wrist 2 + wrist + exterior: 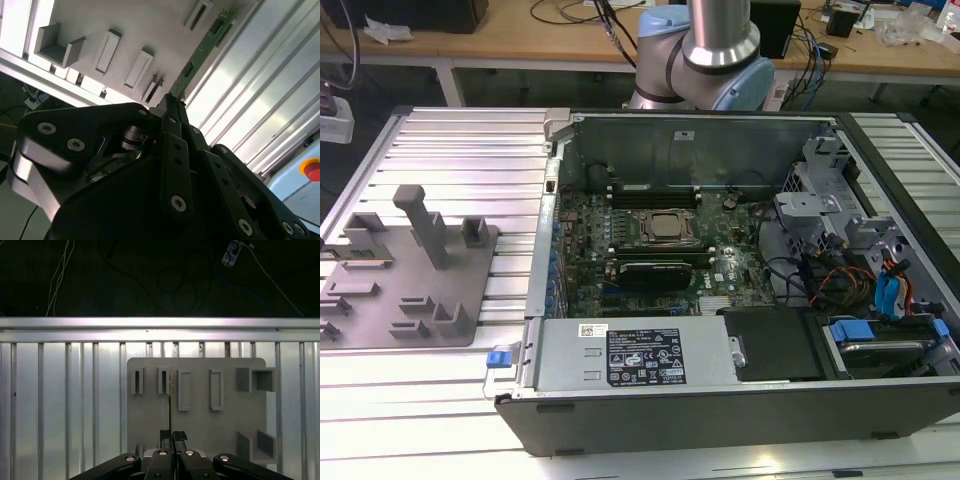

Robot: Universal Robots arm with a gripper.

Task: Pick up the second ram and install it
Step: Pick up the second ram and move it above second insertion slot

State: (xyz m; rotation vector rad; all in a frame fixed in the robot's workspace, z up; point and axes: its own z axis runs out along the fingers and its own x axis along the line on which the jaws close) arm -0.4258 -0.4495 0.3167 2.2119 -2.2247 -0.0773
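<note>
Ribbed aluminium table [60, 405] under everything, with dark floor and cables beyond its far edge. The second ram [206, 47] is a thin green stick clamped at one end between the fingers [172, 145], which are closed tight on it. Its long axis runs roughly level, crosswise to the fingers, and the free end points away toward the grey tray [150, 25]. In the first wrist view the second ram [170, 412] is edge-on, a thin dark line from the gripper [172, 435] out over the tray [200, 425]. Its far end is close beside a slotted block [163, 381]; can't tell if they touch. In the second wrist view its flat green face shows, with small chips along it. The tray carries several raised slotted blocks and open pockets.

In the exterior view the tray [460, 290], with its upright posts, lies on the table at 9 o'clock from the open computer case [720, 410]. The two are just apart. Inside the case are the motherboard [620, 215], with the square CPU socket [665, 228] near its middle, and long black memory slots [655, 190] at the socket's 12 o'clock. The arm [720, 50] is at 12 o'clock, behind the case. A red button [312, 167] shows off the table edge in the second wrist view.
</note>
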